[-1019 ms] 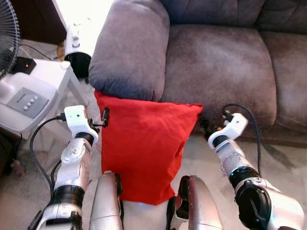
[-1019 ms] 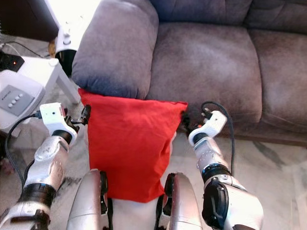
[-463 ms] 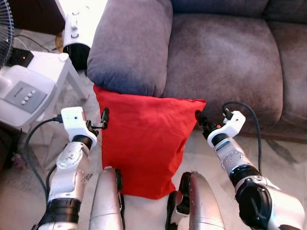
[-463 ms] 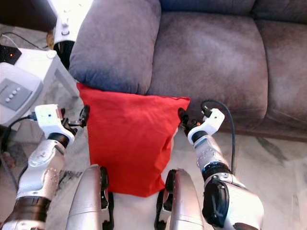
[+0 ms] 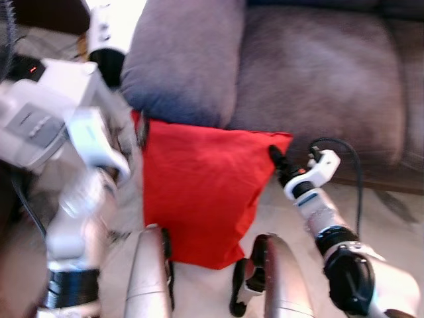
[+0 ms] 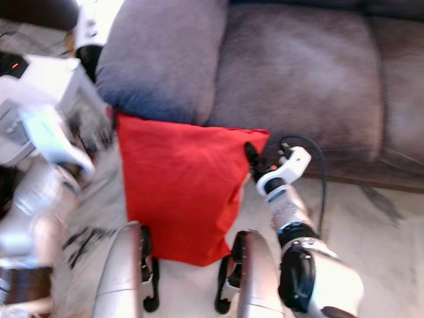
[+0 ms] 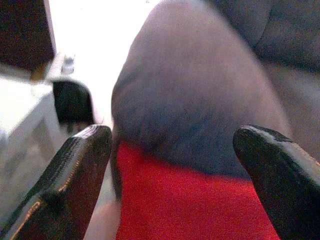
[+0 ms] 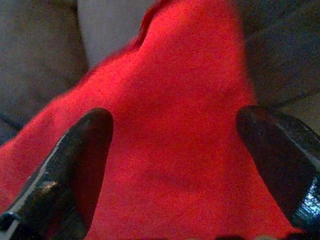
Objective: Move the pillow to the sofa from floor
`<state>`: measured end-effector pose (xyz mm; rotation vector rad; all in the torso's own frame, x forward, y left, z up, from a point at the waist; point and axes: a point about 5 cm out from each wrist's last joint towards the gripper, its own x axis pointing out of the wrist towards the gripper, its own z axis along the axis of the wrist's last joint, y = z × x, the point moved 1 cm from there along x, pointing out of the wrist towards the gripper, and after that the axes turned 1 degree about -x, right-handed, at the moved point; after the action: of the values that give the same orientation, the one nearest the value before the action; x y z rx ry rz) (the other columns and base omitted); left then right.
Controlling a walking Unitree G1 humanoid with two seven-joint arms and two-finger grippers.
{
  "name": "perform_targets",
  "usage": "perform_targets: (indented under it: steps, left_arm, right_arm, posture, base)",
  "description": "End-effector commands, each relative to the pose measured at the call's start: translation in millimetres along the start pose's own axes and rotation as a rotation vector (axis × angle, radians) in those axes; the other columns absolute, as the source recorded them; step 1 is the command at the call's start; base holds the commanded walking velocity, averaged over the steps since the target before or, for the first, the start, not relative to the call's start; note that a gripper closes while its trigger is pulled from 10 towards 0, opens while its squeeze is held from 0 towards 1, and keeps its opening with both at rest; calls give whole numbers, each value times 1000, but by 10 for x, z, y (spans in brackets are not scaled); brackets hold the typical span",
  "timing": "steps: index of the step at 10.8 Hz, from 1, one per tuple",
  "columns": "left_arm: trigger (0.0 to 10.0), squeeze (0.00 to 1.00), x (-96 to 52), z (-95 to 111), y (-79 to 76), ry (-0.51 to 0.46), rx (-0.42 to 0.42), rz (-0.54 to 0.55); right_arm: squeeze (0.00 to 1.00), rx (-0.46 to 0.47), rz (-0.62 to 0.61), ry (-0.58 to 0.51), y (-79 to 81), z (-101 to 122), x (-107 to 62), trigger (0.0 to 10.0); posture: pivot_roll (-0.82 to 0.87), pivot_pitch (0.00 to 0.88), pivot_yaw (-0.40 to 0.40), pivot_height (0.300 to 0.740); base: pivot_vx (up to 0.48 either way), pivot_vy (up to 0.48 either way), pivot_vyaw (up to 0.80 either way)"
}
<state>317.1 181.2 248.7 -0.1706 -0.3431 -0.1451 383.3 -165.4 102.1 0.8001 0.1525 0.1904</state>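
Since a second ago the right pincer (image 5: 274, 156) has closed in on the upper right corner of the red pillow (image 5: 199, 189), fingers (image 8: 80, 165) spread wide with cloth between them, not yet clamped. Opposite, the left pincer (image 7: 170, 165), blurred mid-swing and also open, nears the upper left corner. Upright on the floor, the pillow leans against the sofa (image 5: 311, 79), between both arms.

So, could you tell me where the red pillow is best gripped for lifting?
By its two upper corners, one gripper from each side: the red pillow stands upright against the sofa, with the left gripper and right gripper open beside those corners.
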Motion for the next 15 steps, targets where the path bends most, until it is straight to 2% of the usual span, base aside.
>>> perform_targets:
  steps: [1,3,5,8,9,10,12,15]
  left_arm:
    - [10000,0,-68,-49,19,35,-20,-5]
    - [10000,0,-124,-131,74,108,22,-27]
    - [10000,0,-259,-227,203,191,52,-18]
    - [10000,0,-349,-189,148,212,57,-42]
    - [10000,0,-362,-186,155,214,45,-41]
    - [10000,0,-374,-196,149,220,43,-41]
    - [10000,0,-377,-205,102,229,34,-46]
    - [10000,0,-390,-187,82,234,47,-54]
  right_arm:
    - [0,23,-22,30,-70,-114,-49,10000]
    - [0,48,-28,28,-63,-146,-46,10000]
    - [0,57,-26,15,-57,-116,-39,10000]
    - [0,45,-38,16,-62,-120,-38,10000]
    - [0,1,-75,15,-81,-110,-37,8902]
    - [0,-20,-114,-4,-117,-64,-44,10000]
    - [0,-31,-167,2,-205,-49,-83,10000]
    - [0,0,-118,32,-133,-140,-59,10000]
  posture:
    - [320,454,-7,594]
    - [331,465,-3,594]
    - [338,469,7,594]
    - [363,488,19,594]
    - [360,492,19,594]
    - [352,493,18,594]
    - [351,496,19,594]
    - [364,491,23,594]
  base:
    - [0,0,0]
    - [0,0,0]
    - [0,0,0]
    - [0,0,0]
    - [0,0,0]
    - [0,0,0]
    - [0,0,0]
    - [0,0,0]
